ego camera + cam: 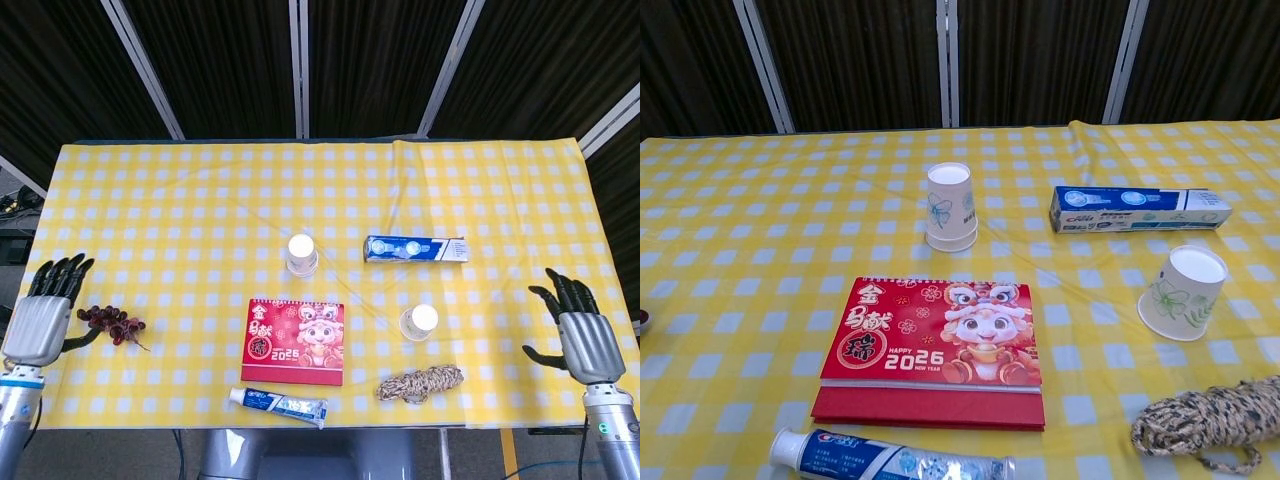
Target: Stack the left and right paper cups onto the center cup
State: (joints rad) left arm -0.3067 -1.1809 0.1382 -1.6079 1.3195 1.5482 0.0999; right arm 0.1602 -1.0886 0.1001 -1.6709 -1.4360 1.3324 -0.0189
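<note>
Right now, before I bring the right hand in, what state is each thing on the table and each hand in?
Stacked cups: upside down, one nested over another, standing free.
Single paper cup: upside down, tilted, alone, not yet stacked.
Left hand: fingers apart, holding nothing, at the table's edge beside the grapes.
Right hand: fingers apart, holding nothing.
Toothpaste box: closed, lying flat.
Toothpaste tube: capped, lying flat.
Desk calendar: folded flat.
Rope: bundled.
</note>
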